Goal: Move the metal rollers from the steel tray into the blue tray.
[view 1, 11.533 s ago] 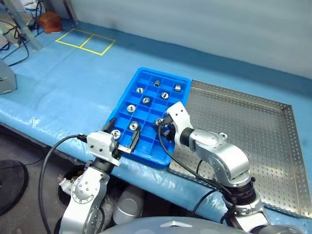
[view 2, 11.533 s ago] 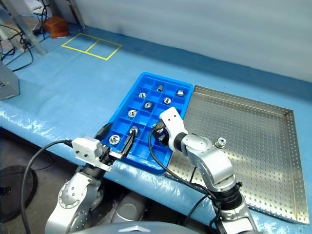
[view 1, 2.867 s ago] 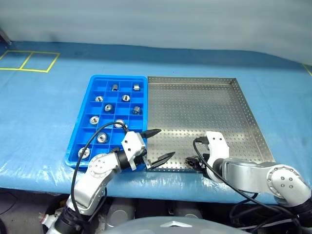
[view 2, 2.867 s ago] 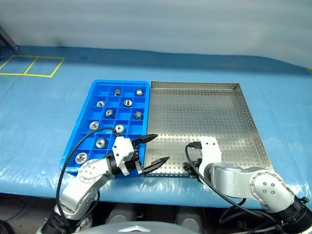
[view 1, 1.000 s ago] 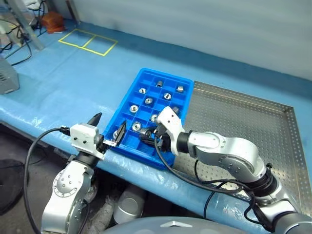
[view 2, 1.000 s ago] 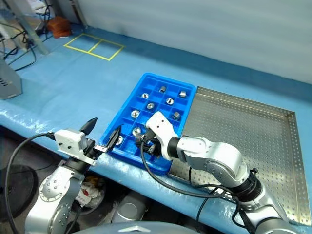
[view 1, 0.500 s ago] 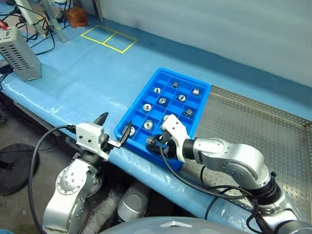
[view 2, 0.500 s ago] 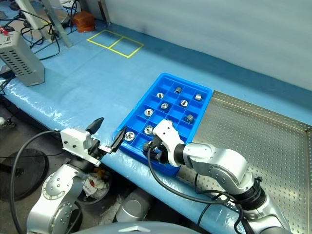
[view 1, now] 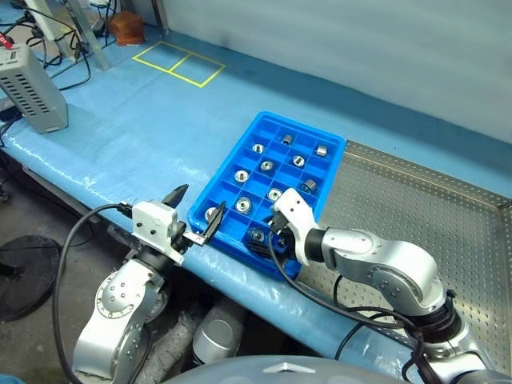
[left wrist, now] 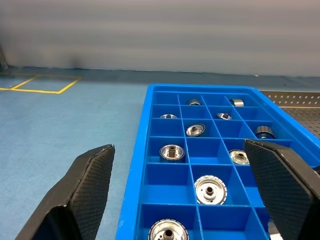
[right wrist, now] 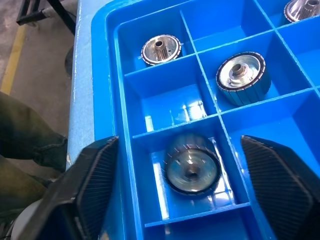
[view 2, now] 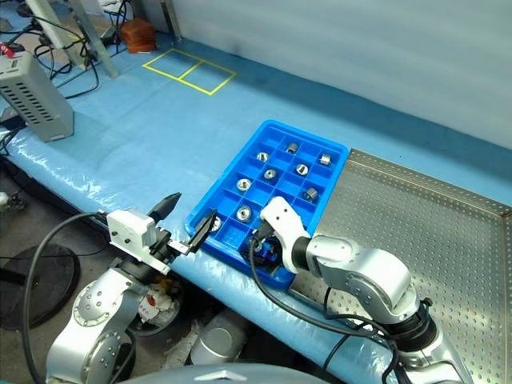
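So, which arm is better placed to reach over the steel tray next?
Right. The right pincer stands open over the blue tray, near the steel tray. The left pincer, also open, hovers at the blue tray's opposite side, farther away.

Right tool (view 2: 262, 242) hangs over the blue tray (view 2: 226, 194) holding metal rollers (view 2: 270, 174).

Blue tray (view 1: 234, 144) w/ grid, silver rollers (right wrist: 192, 168), perforated steel tray (view 1: 416, 216).
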{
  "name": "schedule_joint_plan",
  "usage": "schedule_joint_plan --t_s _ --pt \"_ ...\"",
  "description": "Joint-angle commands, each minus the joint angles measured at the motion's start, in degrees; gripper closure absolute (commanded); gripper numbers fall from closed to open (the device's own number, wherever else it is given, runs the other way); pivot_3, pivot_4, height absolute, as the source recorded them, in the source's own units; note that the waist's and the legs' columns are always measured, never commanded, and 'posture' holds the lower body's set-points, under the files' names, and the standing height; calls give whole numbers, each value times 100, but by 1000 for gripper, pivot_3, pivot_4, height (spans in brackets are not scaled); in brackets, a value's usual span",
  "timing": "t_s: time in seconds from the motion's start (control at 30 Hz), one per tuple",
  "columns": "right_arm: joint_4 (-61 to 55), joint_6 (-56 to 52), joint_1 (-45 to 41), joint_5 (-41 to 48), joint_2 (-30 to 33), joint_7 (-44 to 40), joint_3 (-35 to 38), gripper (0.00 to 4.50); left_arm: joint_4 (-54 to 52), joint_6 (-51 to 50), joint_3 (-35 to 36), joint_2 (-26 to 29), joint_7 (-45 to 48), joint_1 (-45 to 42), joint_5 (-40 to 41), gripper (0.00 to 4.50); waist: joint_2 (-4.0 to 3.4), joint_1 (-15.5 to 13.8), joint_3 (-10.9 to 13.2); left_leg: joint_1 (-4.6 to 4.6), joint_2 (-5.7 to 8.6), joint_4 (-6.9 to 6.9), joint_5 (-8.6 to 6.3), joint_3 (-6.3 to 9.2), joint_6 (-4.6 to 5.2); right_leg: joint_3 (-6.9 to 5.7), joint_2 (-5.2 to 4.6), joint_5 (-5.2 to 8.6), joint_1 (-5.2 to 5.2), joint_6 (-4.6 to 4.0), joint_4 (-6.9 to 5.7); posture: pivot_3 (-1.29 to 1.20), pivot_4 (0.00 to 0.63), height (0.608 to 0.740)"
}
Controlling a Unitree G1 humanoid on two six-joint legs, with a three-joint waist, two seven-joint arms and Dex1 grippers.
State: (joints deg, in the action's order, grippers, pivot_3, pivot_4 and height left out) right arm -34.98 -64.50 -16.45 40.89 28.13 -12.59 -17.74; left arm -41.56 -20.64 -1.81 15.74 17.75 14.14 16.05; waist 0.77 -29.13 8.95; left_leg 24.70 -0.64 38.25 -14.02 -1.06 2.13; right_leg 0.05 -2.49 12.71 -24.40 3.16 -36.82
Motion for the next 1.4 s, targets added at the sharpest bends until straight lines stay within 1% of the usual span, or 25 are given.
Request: schedule_joint_plan --t_s 0.03,0.17,0.3,0.43,0.53,0.63,0.73,0.8,0.87,0.97,1.03,1.07,1.17,1.3,1.4 --pt "-344 120 19 -64 11 -166 103 66 -75 137 -36 14 68 -76 33 0 0 0 0 0 0 0 0 0 0 0 0 0 0 0 0 451 150 740" --pt "-532 392 110 -218 63 -283 248 66 12 157 -75 19 136 -147 41 0 1 16 -2 -1 0 3 1 1 -1 -1 0 4 3 7 0 425 150 740" --pt "-629 552 288 -424 55 -206 447 66 182 167 -170 13 224 -331 51 0 1 73 -5 -1 0 6 1 3 -2 -4 0 5 6 9 -1 378 150 740" --pt "-766 657 528 -548 -10 -93 702 66 398 159 -290 31 363 -592 61 0 1 203 -7 -1 0 9 2 5 -4 -6 0 5 8 9 -1 342 150 740" --pt "-861 693 683 -651 -30 0 821 66 562 137 -340 42 423 -749 30 0 0 362 -8 -1 0 10 2 5 -3 -6 1 3 10 7 -1 309 150 740" --pt "-951 720 835 -803 -76 147 966 66 747 109 -451 81 446 -920 -91 0 -3 564 -9 -4 0 9 3 9 -3 -6 1 -4 45 -5 -1 276 150 740" --pt "-1050 792 1051 -986 -196 385 1164 66 1061 185 -612 38 475 -1191 -222 0 -7 772 -11 -7 0 14 3 20 -3 -12 2 3 57 -1 1 233 150 740" --pt "-1161 867 1201 -1132 -207 470 1211 66 1200 214 -697 11 610 -1333 -166 0 -8 988 -12 -6 2 23 3 29 -3 -14 4 6 64 1 1 208 150 740" --pt "-1276 924 1381 -1254 -191 523 1244 66 1347 242 -786 21 723 -1457 -203 0 -9 1144 -12 -4 3 29 3 33 -2 -14 3 14 68 -15 2 176 150 740" --pt "-1430 961 1680 -1452 -234 679 1326 66 1581 214 -863 -4 758 -1661 -266 0 -10 1488 -13 -5 4 35 3 42 -1 -13 3 17 74 -28 1 142 150 740" --pt "-1503 1010 1889 -1651 -326 880 1373 66 1801 210 -925 -58 675 -1832 -405 0 -10 1767 -13 -7 3 39 4 54 -1 -13 4 11 78 -39 -3 137 150 740" --pt "-1525 1030 1957 -1739 -374 963 1366 66 1885 233 -939 -74 659 -1884 -446 0 -10 1847 -13 -9 2 41 4 69 -1 -13 4 11 81 -40 -5 125 150 740" --pt "-1591 1187 2244 -1926 -811 1313 1450 66 2177 305 -1034 -214 703 -2110 -484 0 -11 2159 -14 -15 3 44 5 75 0 -12 5 11 89 -40 -8 104 150 740" --pt "-1672 1332 2537 -2252 -1010 1492 1371 66 2413 371 -1181 -275 912 -2313 -497 0 -13 2496 -14 -15 1 49 6 76 1 -6 3 10 89 -38 -12 70 150 740" --pt "-1692 1424 2697 -2482 -1042 1550 1304 66 2520 399 -1249 -268 1053 -2420 -470 0 -16 2663 -16 -20 -3 50 7 76 0 -1 4 10 89 -38 -16 41 150 740"
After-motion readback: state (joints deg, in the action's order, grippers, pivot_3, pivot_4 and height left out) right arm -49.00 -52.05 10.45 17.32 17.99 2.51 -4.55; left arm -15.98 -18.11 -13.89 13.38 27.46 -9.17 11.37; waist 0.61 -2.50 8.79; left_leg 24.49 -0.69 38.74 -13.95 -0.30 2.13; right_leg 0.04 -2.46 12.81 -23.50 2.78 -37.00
